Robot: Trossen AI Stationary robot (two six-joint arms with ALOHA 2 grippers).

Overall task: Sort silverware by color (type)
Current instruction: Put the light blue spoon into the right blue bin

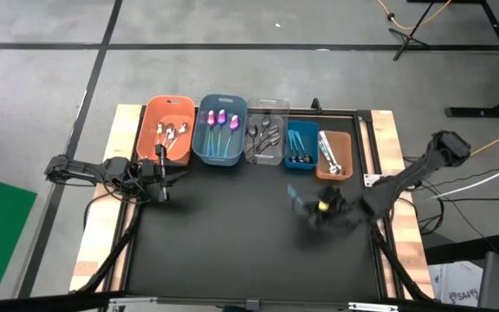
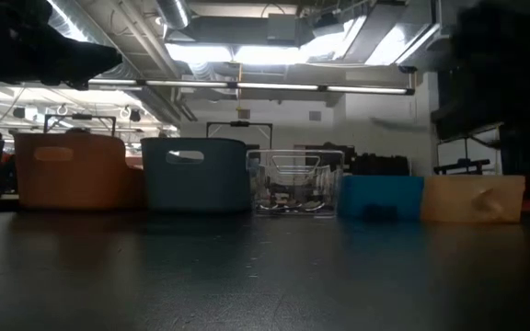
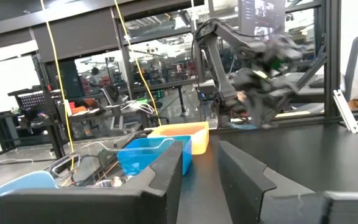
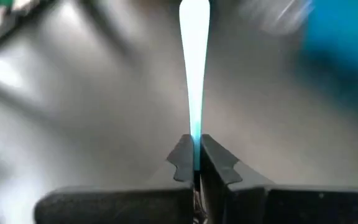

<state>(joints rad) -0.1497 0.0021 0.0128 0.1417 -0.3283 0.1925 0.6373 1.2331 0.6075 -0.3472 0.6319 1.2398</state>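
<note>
Black bench. Orange bin, grey-blue bin, clear bin, blue bin, brown bin. Teal utensil handle between dark right tool fingers.

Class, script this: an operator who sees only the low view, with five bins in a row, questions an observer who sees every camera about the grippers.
Operator: Is the right gripper holding anything?
Observer: Yes. The right gripper is shut on a slim blue utensil.
Operator: Where is it?
Observer: Over the bare table, in front of the blue bin.
Operator: And the left gripper?
Observer: The left gripper is open and empty, by the orange bin.
</note>
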